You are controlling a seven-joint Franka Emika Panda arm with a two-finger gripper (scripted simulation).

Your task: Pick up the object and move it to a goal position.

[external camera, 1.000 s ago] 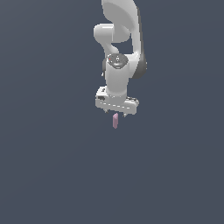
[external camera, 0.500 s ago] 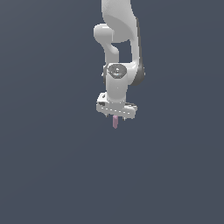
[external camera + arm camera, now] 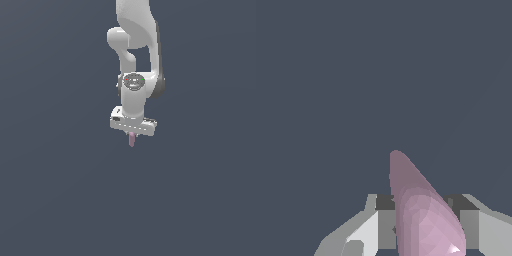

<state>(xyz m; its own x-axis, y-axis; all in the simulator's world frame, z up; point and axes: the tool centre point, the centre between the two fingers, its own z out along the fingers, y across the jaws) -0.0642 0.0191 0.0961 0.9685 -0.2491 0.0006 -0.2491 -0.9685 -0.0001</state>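
Observation:
The object is a thin pink-mauve stick (image 3: 131, 139) with a rounded end. It rests on the surface between the fingers of my white gripper (image 3: 132, 134) in the middle of the exterior view. The gripper is shut on the stick's upper part and has not yet lifted it. In the wrist view the stick (image 3: 418, 210) fills the space between the two grey fingers (image 3: 470, 225) and tapers away from the camera. The part of the stick inside the gripper is hidden.
The white arm (image 3: 135, 55) reaches down from the top of the exterior view. Around it there is only a plain dark grey-blue background. No goal marker shows in either view.
The gripper, shut on the stick, has come down a little; its wrist has tilted slightly.

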